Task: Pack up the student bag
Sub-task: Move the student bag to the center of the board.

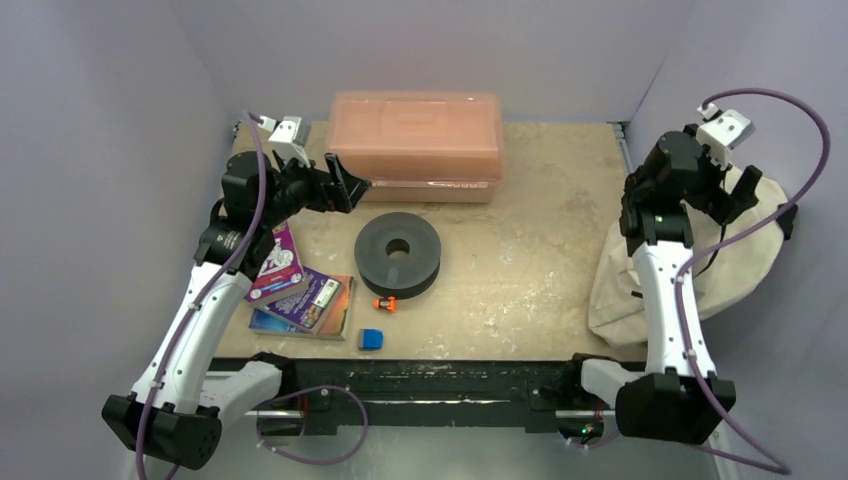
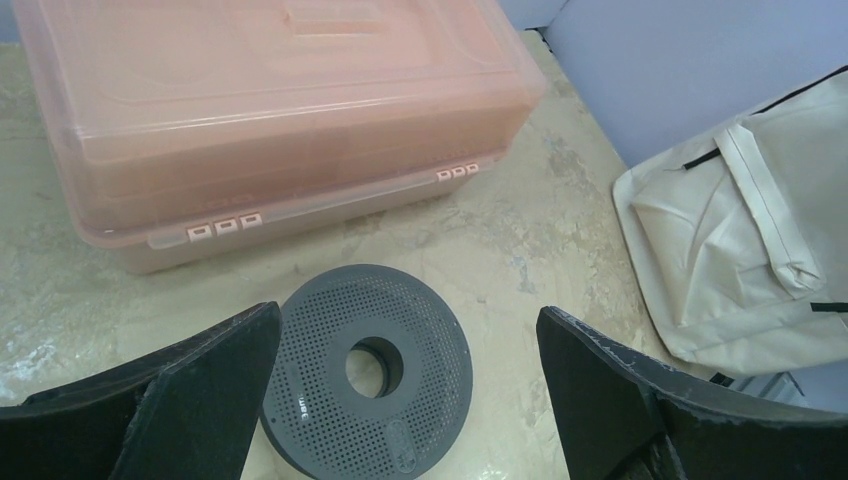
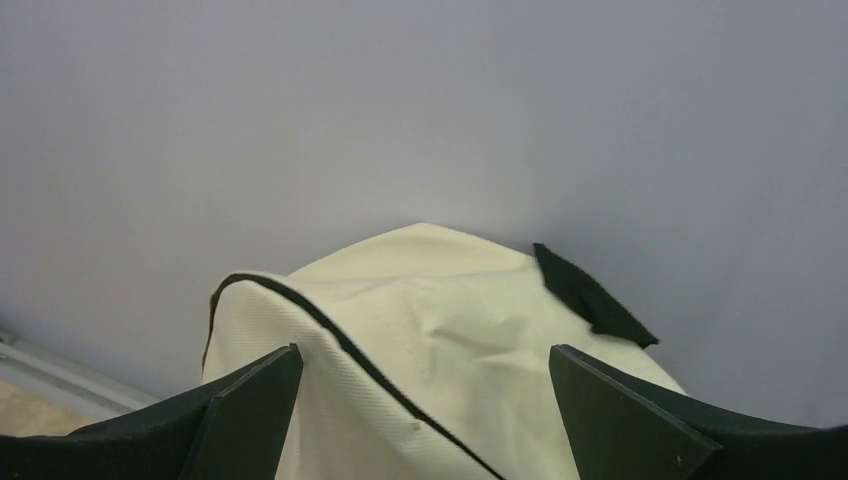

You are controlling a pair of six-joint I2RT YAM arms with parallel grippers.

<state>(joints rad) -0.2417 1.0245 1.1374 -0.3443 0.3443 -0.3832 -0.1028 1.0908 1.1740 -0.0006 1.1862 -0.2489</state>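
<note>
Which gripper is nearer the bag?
Right. The right gripper hangs open just over the bag at the table's right edge; the left gripper is far across the table, by the pink box.

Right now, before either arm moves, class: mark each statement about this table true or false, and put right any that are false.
1. The pink box stands behind the grey disc. True.
2. The left gripper holds a book. False: it is open and empty.
3. The books are inside the bag. False: they lie on the table, at its left side, far from the bag.
4. The right gripper is open, with the bag before it. True.
5. The grey disc is solid right through. False: it has a hole in its middle.
</note>
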